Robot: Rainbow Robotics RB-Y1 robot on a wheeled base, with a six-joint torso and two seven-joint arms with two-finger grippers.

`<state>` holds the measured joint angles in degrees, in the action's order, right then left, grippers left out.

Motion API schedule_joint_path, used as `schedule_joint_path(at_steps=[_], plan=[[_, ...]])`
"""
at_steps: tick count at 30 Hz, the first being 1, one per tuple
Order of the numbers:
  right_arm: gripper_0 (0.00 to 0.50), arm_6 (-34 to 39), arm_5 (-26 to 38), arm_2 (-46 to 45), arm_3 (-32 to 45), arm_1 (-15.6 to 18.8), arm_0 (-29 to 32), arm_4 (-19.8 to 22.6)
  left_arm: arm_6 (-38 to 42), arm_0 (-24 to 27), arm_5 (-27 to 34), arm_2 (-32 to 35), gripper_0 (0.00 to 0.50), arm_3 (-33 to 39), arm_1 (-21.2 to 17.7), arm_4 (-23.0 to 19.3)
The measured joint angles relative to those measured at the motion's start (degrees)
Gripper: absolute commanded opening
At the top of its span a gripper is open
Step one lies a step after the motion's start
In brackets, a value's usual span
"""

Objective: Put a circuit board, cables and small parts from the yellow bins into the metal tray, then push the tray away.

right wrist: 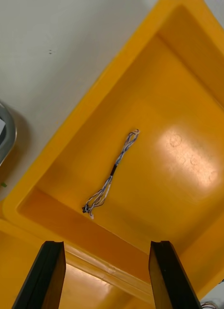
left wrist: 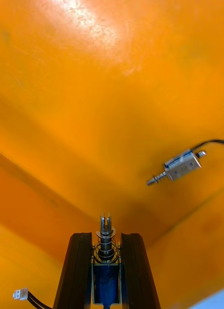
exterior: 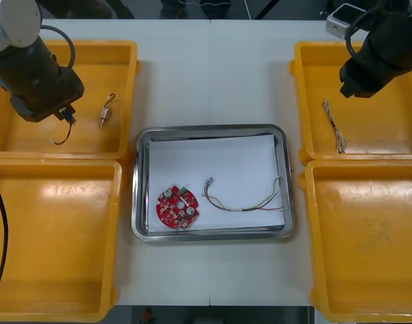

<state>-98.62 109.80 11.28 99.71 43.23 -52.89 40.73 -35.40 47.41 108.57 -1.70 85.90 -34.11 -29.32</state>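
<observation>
So, left jaws clamped on small metal part (left wrist: 106, 260) inside yellow bin (exterior: 125, 57) at tray's (exterior: 142, 202) 10 o'clock. Right jaws spread over blue-white cable (right wrist: 112, 176) in 2 o'clock bin (exterior: 307, 54). Circuit board (exterior: 178, 206) in tray.

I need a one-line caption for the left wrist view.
Left hand grips a small metal part over a yellow bin, a second part lying nearby.

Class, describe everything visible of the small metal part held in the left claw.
The small metal part is silvery with a blue body, coiled spring and forked tip. The left claw clamps its body, tip pointing out past the black fingers, over the far left yellow bin. A black lead with a white plug seems to trail from it.
</observation>
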Motion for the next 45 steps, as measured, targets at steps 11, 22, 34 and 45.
schedule_joint_path(at_steps=[11,22,34,45], plan=[[0.500,13.2,0.0,-3.2,-7.1,0.0,-0.1,-2.9,-0.2,0.0,1.0,-1.6,0.002,11.7,0.0,-5.5],[0.500,14.0,-0.8,-3.3,-14.4,-0.3,-0.1,-2.9,-0.2,-0.1,1.0,-13.8,0.003,20.5,-0.1,-9.0],[0.500,14.0,-13.2,-3.3,-16.1,-2.5,4.9,-3.1,-0.2,-0.3,-0.3,-20.8,0.003,21.6,0.9,-9.2],[0.500,14.0,-18.5,-3.5,-19.5,-5.2,8.1,-4.5,-0.2,-1.5,-6.6,-27.6,0.003,20.0,1.6,-8.9]])
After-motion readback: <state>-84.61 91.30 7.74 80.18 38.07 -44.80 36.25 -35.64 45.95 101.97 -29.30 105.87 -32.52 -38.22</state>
